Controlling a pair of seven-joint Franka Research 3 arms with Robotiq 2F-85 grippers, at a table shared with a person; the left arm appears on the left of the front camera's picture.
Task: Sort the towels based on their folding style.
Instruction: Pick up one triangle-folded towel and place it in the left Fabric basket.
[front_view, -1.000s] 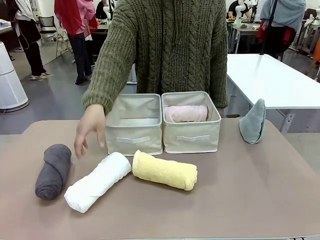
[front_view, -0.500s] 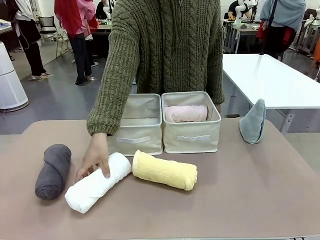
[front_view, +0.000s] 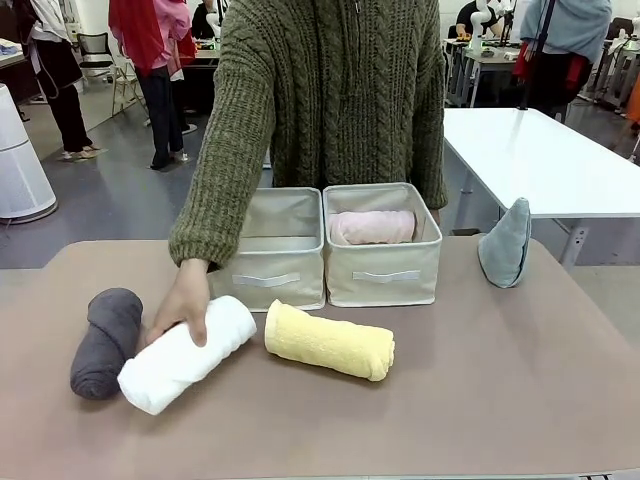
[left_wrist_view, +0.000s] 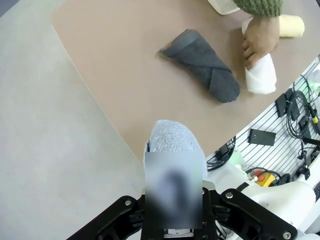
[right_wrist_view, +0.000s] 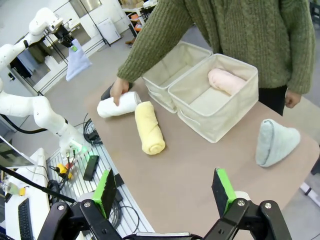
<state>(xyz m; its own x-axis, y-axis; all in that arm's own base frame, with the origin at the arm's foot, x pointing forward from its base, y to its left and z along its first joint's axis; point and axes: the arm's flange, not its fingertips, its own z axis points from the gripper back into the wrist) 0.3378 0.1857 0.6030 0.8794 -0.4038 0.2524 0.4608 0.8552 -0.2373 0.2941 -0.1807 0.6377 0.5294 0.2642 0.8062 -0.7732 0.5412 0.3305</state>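
Pale-blue step: pinched cone towel (left_wrist_view: 172, 140) in left pincer (right_wrist_view: 70, 44), right pincer (right_wrist_view: 165, 192) spread; likely needed lowering into the left bin (front_view: 268, 270)

Fluffy terry-cloth towels (front_view: 328, 342) at lower centre, smooth matt brown table (front_view: 500, 380), stiff beige fabric bins (front_view: 383, 270), chunky cable-knit sleeve (front_view: 225, 160) above.

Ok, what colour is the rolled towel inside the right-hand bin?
The rolled towel is pale pink, clearest in the front view.
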